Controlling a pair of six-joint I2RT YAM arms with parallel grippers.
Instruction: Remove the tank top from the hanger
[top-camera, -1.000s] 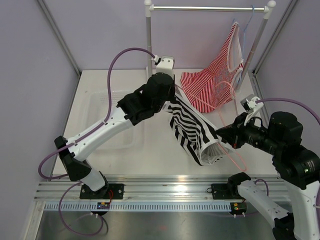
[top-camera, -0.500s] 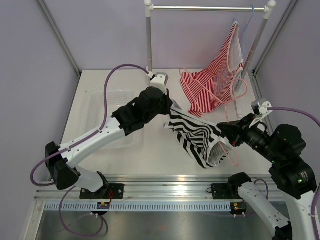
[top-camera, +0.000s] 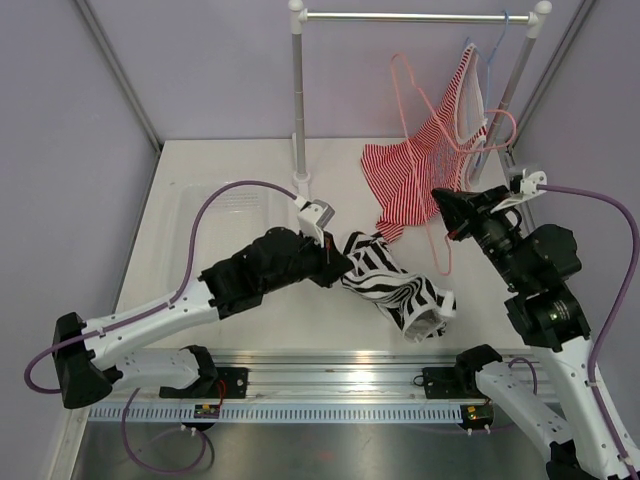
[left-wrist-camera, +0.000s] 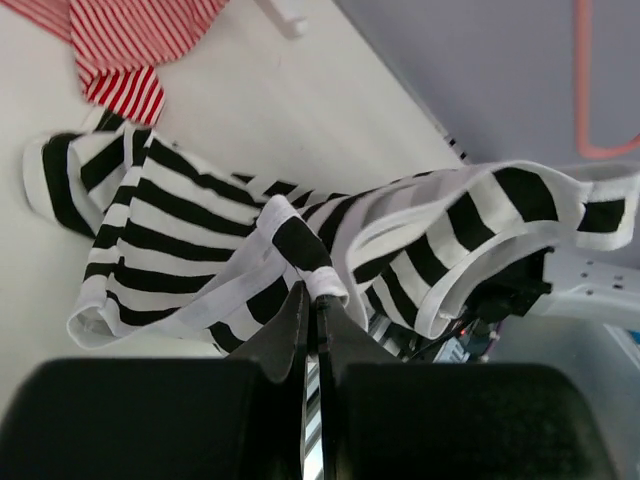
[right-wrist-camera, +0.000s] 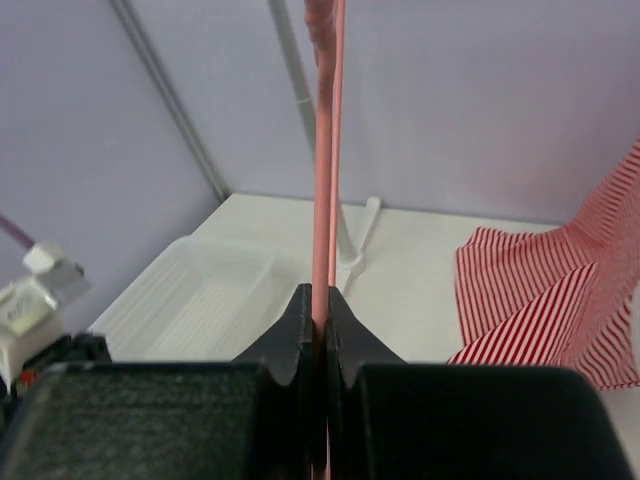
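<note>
The black-and-white striped tank top (top-camera: 395, 285) hangs crumpled from my left gripper, free of the hanger. My left gripper (top-camera: 337, 262) is shut on a white-trimmed fold of it at its left end; the left wrist view shows the jaws (left-wrist-camera: 312, 295) pinching the trim with the tank top (left-wrist-camera: 200, 230) spread beyond. My right gripper (top-camera: 447, 207) is shut on the pink wire hanger (top-camera: 446, 262) and holds it in the air to the right, tilted up toward the rack. In the right wrist view the bare hanger wire (right-wrist-camera: 322, 150) runs straight up from the closed jaws (right-wrist-camera: 320, 300).
A red-and-white thinly striped top (top-camera: 420, 170) hangs from a pale blue hanger (top-camera: 495, 50) on the rack at the back right, draping onto the table. The rack's left pole (top-camera: 297, 100) stands behind. A clear plastic tray (top-camera: 215, 215) sits at the left.
The tank top has slid off the hanger and now hangs from my left gripper. My left gripper pulled it down and toward the near side. My right gripper lifted the bare hanger up and back.
</note>
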